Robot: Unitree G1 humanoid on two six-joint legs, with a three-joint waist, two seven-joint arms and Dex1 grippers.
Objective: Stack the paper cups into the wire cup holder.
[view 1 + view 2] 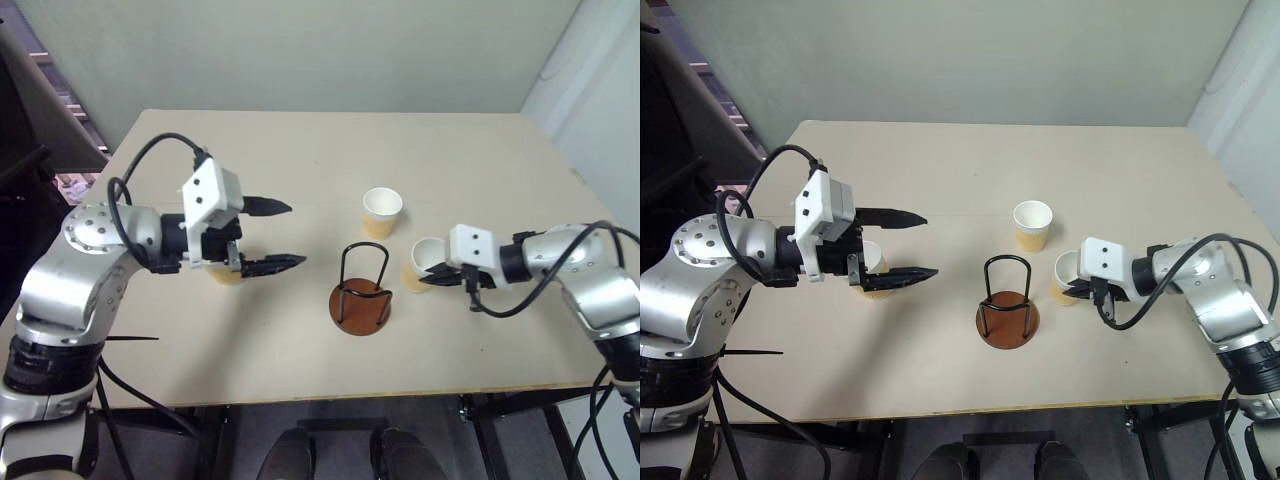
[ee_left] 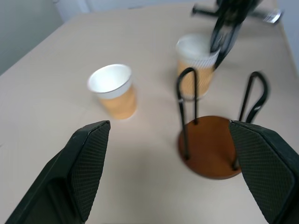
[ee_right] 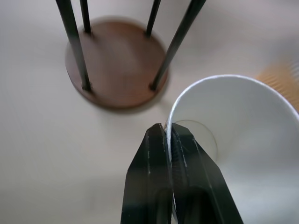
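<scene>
The black wire cup holder on its round reddish-brown disc base (image 1: 360,300) stands empty near the middle of the pale counter (image 1: 300,140), somewhat toward its near edge. Just beside it, on the side of the counter's right edge, stands a yellow-orange paper cup with a white inside (image 1: 424,262), and the right gripper (image 3: 169,135) has its two black fingers pressed together on that cup's rim wall, one finger inside and one outside. A second like cup (image 1: 381,212) stands upright a little farther back, toward the far edge, apart from the holder. A third cup (image 1: 873,270) sits toward the counter's left edge, partly hidden under the left gripper (image 1: 275,236), whose fingers are spread wide above it and grip nothing. The main risk lies in the thin pinch on the rim: a soft paper wall may buckle or slip between the fingers when the cup is lifted, and the cup could hang tilted. Since it stands so near the wire loops, a tilted or swinging cup might catch a loop and tip or drag the light holder. Coming down off-centre, its bottom could land on a wire top rather than between the loops. The left gripper, poised near its own cup, might knock that one over if it drops carelessly.
</scene>
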